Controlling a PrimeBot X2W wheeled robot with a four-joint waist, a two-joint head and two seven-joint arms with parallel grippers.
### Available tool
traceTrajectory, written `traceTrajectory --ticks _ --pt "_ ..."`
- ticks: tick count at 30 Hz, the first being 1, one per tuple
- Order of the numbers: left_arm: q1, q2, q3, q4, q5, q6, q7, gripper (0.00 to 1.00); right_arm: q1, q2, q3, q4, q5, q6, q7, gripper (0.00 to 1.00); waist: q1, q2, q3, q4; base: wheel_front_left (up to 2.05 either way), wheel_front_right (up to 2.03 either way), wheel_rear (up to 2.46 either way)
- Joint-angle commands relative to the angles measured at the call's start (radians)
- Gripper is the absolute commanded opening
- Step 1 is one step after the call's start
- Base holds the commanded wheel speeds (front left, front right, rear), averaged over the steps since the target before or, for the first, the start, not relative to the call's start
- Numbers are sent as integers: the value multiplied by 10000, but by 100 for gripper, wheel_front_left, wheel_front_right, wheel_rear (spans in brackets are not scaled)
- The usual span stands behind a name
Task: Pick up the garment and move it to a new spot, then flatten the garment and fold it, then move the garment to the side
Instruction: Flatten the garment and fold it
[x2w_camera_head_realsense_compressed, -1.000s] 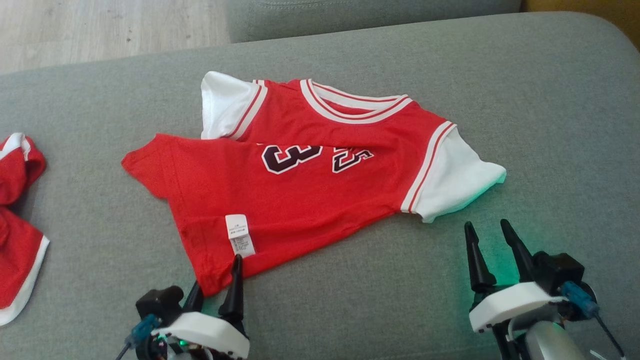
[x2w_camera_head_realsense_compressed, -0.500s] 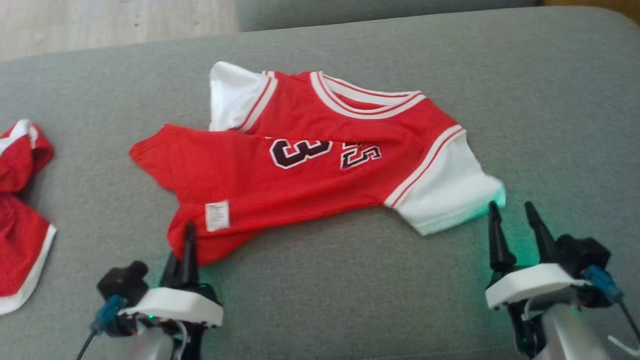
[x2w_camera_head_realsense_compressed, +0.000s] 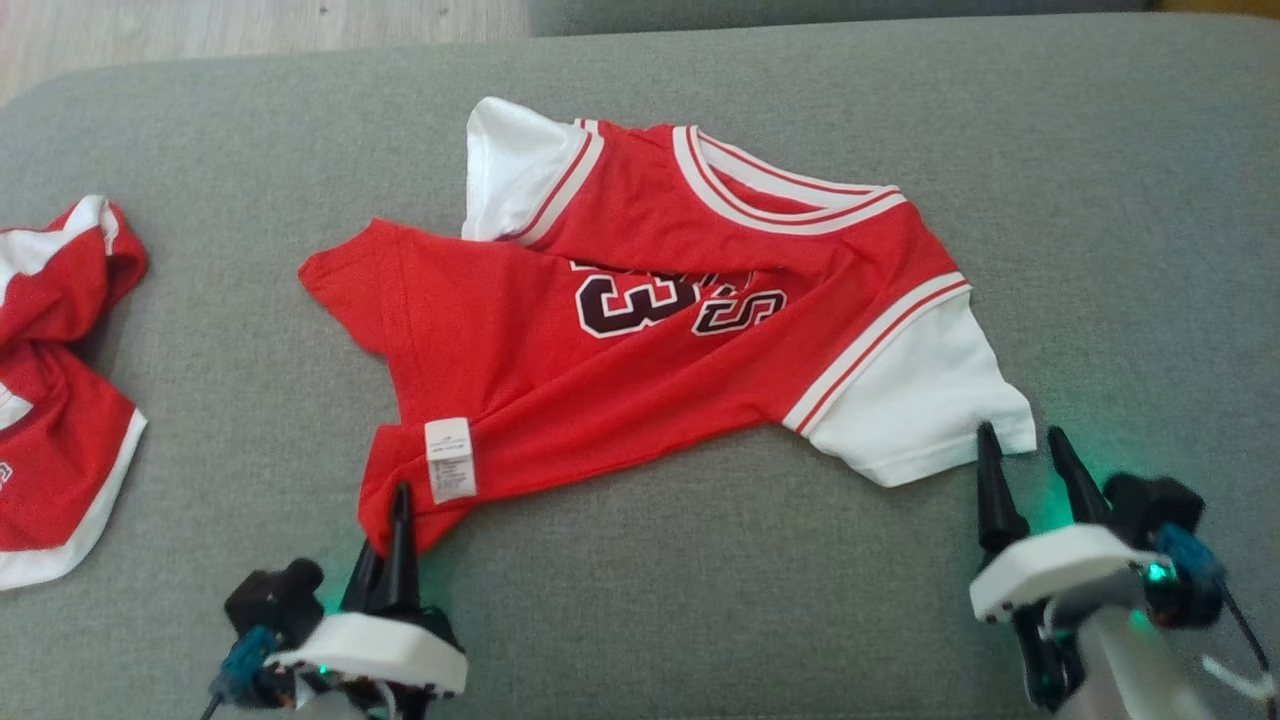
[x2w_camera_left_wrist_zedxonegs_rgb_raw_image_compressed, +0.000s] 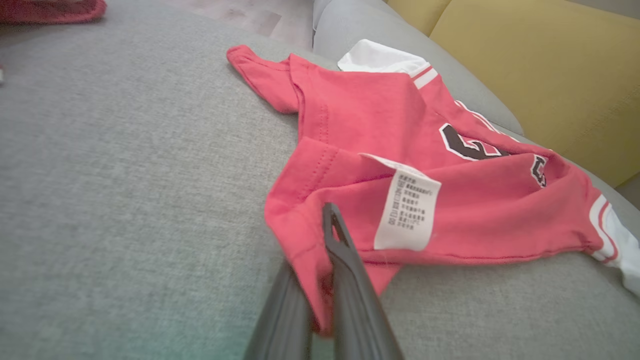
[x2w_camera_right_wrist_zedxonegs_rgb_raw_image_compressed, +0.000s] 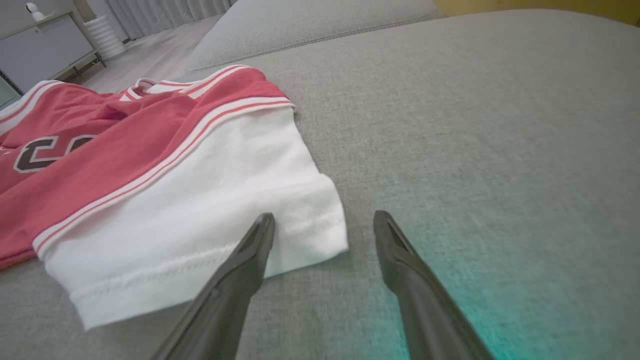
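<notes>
Head view first: red jersey (x2w_camera_head_realsense_compressed: 620, 390) sprawled across the middle of the grey sofa seat (x2w_camera_head_realsense_compressed: 700, 600), striped collar toward the far edge, dark numerals face up, lower part folded over with a white care label (x2w_camera_head_realsense_compressed: 450, 458) exposed. Down at lower left, left gripper (x2w_camera_head_realsense_compressed: 392, 518) pinched tight on the near hem corner, just beside that care label, red cloth caught between the fingers. Over at lower right, right gripper (x2w_camera_head_realsense_compressed: 1020, 440) spread fairly wide and holding nothing, one fingertip right at the edge of the white sleeve (x2w_camera_head_realsense_compressed: 920, 400), the other over bare upholstery beyond it. Far left, well apart, a second red-and-white garment (x2w_camera_head_realsense_compressed: 60, 400) lying bunched up. On to the left wrist view: dark fingers (x2w_camera_left_wrist_zedxonegs_rgb_raw_image_compressed: 350, 270) clamped on a fold of the hem, fabric wrapped over the nearer one, care label (x2w_camera_left_wrist_zedxonegs_rgb_raw_image_compressed: 407, 210) just to the right, numerals farther along, yellow cushion (x2w_camera_left_wrist_zedxonegs_rgb_raw_image_compressed: 540, 65) behind. And the right wrist view: jaws apart and empty, one finger (x2w_camera_right_wrist_zedxonegs_rgb_raw_image_compressed: 240, 270) overlapping the stitched cuff corner of the sleeve (x2w_camera_right_wrist_zedxonegs_rgb_raw_image_compressed: 200, 200), the other over grey fabric just clear of it. Actual contact with the cloth impossible to tell. Green glow on the seat beneath.
</notes>
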Motion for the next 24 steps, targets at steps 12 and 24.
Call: traceTrajectory --ticks 12,24 --pt "-593 54 -186 -192 98 17 -53 0 -1072 -20 1135 2053 654 -7 -65 0 0 0 81 249 0 0 0" --pt "-1510 1071 -273 -2555 182 17 -53 0 -1718 -109 1367 -2310 3071 -7 -65 0 0 0 -1671 -320 0 0 0"
